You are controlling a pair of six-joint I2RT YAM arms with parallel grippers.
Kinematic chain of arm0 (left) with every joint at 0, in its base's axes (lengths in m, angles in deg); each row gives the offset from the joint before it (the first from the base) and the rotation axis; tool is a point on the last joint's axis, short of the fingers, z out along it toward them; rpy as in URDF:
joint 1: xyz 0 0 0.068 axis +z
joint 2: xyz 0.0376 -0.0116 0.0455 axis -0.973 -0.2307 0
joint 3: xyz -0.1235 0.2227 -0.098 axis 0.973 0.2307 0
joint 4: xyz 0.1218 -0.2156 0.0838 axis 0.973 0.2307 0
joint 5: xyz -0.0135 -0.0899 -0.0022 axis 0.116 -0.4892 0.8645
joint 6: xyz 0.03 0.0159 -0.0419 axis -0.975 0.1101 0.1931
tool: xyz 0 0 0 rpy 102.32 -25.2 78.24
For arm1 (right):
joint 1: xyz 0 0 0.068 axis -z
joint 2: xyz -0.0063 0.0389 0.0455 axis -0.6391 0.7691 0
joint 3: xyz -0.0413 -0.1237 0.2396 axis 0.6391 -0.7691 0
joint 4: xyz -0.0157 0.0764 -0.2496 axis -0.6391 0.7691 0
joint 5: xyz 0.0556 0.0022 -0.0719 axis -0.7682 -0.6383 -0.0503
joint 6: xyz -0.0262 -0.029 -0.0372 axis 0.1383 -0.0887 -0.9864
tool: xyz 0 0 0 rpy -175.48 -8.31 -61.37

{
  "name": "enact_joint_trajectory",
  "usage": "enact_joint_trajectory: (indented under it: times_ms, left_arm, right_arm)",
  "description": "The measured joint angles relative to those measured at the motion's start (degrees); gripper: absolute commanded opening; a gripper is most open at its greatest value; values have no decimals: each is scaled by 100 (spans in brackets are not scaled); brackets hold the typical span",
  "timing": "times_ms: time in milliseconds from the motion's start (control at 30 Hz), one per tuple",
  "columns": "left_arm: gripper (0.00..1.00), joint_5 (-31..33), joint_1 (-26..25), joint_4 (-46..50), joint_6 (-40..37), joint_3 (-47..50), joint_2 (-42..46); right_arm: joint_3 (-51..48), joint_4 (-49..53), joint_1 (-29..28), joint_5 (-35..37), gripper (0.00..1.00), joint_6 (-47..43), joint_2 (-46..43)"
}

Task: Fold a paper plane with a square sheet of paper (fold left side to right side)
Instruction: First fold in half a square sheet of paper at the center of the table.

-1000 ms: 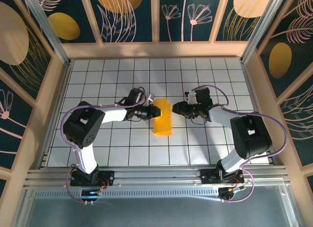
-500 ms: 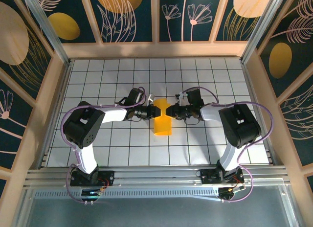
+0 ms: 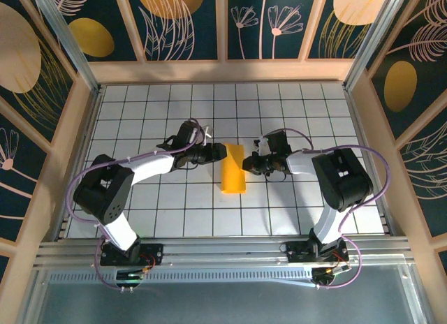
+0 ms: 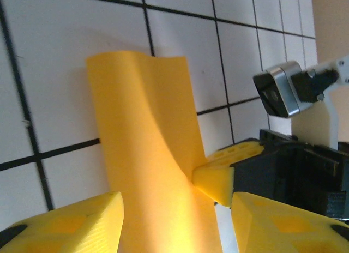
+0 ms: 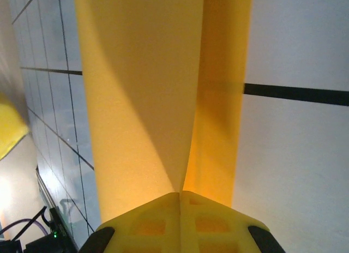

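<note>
Sheet, one, seemingly folded, between left tool and right tool

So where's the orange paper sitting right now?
Top view: the paper lies in the middle of the table, its right edge pinched in the right pincer.

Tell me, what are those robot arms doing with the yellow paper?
They are folding it for a plane. The paper lies in the middle of the table, already folded into a narrow strip. The right gripper is shut on one edge, pinching a flap up. The left gripper is open on the other side, raised above the paper, not gripping it.
</note>
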Motion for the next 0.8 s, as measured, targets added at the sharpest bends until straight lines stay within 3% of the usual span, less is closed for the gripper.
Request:
enact_joint_trajectory:
  times_ms: [500, 800]
  left_arm:
    - [60, -74, -83, 74, 229, 151, -474]
    - [56, -90, -181, 81, 221, 66, -758]
  right_arm:
    - [-35, -46, -101, 107, 0, 188, 0]
    - [-35, -57, -116, 107, 1, 188, 2]
